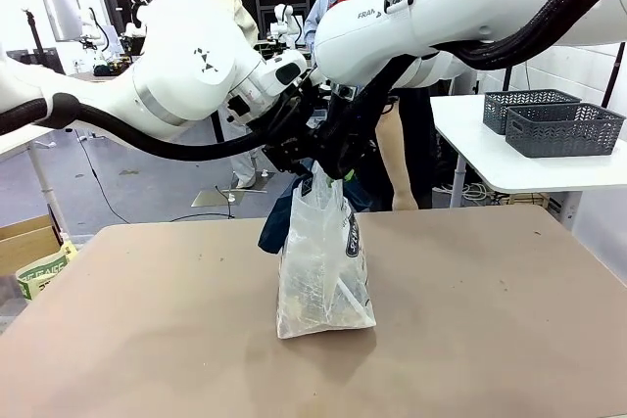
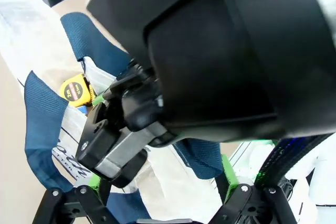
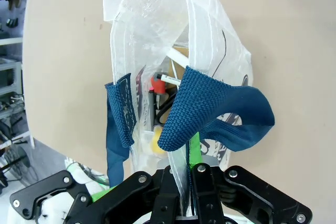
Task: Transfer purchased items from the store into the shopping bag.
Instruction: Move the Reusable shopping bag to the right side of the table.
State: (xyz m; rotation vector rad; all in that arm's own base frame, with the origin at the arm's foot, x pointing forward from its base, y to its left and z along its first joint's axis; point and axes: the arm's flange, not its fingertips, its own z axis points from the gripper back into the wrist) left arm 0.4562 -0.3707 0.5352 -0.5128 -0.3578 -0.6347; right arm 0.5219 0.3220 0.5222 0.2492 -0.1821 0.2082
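Observation:
The shopping bag [image 1: 323,266], clear plastic with navy handles, stands upright in the middle of the brown table. My right gripper [image 1: 335,162] [image 3: 191,171] is shut on the bag's clear rim beside a navy handle [image 3: 210,111] and holds it up. My left gripper [image 1: 294,149] [image 2: 160,195] hangs open just beside it, its green pads [image 2: 227,167] on either side of the bag's plastic and another navy handle [image 2: 39,116]. Inside the bag lie a yellow tape measure [image 2: 76,90], a red-capped item [image 3: 157,84] and a white pen [image 3: 176,55]. The store [image 1: 565,130], a dark grey lattice basket, sits on a white side table at the far right.
A second grey basket [image 1: 524,103] stands behind the first. A person [image 1: 404,159] stands at the table's far edge behind the arms. A cardboard box [image 1: 27,242] sits on the floor at the left. Bare tabletop [image 1: 490,320] surrounds the bag.

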